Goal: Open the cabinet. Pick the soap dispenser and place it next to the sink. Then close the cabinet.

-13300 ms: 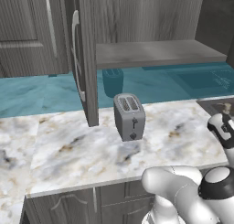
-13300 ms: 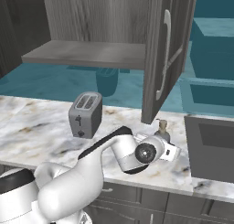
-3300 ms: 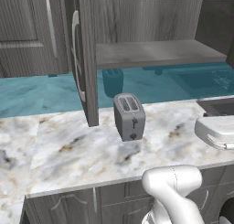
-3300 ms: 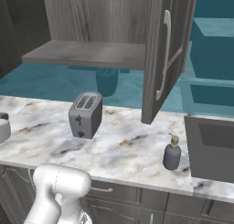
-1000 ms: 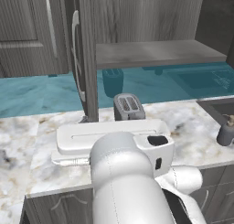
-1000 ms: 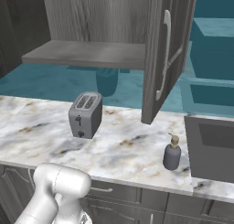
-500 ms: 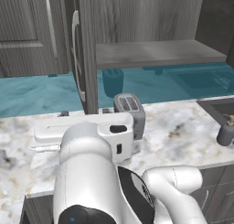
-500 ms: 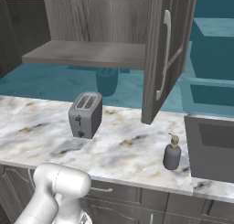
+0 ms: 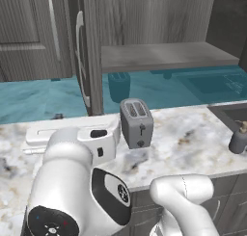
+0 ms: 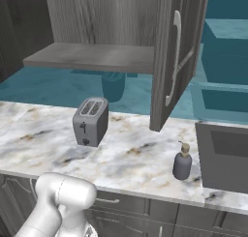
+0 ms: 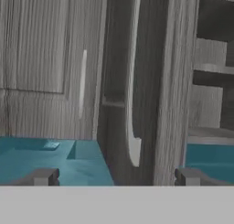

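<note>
Both doors of the cabinet (image 9: pixel 90 52) stand swung out, and its shelf (image 10: pixel 92 57) is bare. In the hand view the left door's silver bar handle (image 11: pixel 134 104) rises straight ahead, a short way beyond my gripper (image 11: pixel 115 176). The gripper is open, its fingertips (image 11: pixel 42 176) wide apart with nothing between them. My white forearm (image 9: pixel 72 134) stretches left across the counter in the left base view. The soap dispenser (image 10: pixel 182 162) stands upright on the marble beside the left rim of the sink (image 10: pixel 225 156); it also shows as the soap dispenser (image 9: pixel 238 139) at the right edge.
A grey two-slot toaster (image 9: pixel 136 122) stands mid-counter below the shelf. The right door (image 10: pixel 177 57) juts out over the counter near the sink. A closed neighbouring cupboard door (image 11: pixel 41 58) lies left of the open one. Teal backsplash runs behind.
The arm has swung further left across the left base view, towards the left door. The soap dispenser, toaster and doors have not moved.
</note>
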{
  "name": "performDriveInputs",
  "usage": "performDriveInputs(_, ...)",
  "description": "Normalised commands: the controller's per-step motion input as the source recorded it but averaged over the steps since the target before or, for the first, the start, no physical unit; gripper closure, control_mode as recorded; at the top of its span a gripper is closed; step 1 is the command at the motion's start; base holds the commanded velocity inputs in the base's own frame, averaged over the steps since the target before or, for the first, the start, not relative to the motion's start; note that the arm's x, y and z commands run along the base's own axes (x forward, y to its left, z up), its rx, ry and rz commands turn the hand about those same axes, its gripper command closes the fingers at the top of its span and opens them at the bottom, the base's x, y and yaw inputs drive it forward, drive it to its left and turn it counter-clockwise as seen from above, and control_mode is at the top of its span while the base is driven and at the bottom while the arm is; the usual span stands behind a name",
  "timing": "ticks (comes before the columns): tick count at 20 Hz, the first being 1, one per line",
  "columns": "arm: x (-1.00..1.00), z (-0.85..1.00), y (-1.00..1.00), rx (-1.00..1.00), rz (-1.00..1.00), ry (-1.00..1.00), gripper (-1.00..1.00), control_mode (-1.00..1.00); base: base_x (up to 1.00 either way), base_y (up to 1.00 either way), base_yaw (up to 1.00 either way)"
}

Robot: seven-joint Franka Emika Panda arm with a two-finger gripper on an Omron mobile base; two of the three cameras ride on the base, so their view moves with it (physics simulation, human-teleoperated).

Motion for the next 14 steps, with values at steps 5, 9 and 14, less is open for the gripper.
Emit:
performDriveInputs(5,0.00,0.00,0.38,-0.09,-0.27,-0.12,-1.00,-1.00,0.00,0.00,0.00)
performDriveInputs(9,0.00,0.00,0.48,-0.05,-0.36,-0.16,-1.00,-1.00,0.00,0.00,0.00)
performDriveInputs(14,0.00,0.00,0.22,0.00,-0.38,-0.09,-1.00,-1.00,0.00,0.00,0.00)
